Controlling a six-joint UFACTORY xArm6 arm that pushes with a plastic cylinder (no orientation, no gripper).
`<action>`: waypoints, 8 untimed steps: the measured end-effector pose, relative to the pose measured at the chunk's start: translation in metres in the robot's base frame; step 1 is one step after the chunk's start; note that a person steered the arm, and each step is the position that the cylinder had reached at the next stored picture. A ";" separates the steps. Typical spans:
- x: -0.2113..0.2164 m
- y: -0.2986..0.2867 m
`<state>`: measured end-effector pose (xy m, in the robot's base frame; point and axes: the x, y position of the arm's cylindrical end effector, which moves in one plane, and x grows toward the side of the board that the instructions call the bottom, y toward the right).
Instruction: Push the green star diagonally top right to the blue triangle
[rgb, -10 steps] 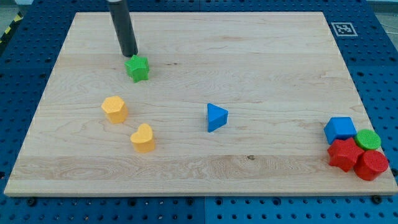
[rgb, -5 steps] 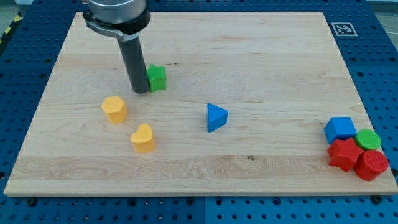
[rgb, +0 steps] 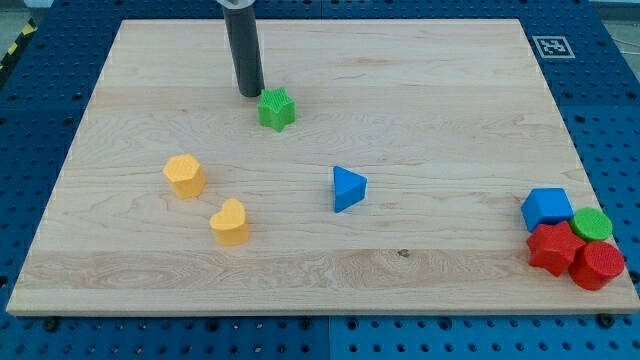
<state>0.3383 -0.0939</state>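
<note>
My tip (rgb: 251, 94) stands just beside the green star (rgb: 277, 109), on its upper-left; no claw shows. The star lies toward the bench's top edge, up-left of the blue triangle (rgb: 348, 188). Positioning step: next, push rightward.

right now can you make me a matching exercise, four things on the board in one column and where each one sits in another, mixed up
Things:
1. green star
2. blue triangle
3. red cylinder
4. my tip

Places:
A. bottom right corner of the view, in the cluster of blocks
B. near the board's middle, alone
C. just up and left of the green star
D. upper part of the board, up and left of the blue triangle

Pairs: 1-D, 2-B, 3-A, 4-C
</note>
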 end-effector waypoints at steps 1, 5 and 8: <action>0.004 0.000; 0.089 0.064; 0.053 0.055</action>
<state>0.3911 -0.0390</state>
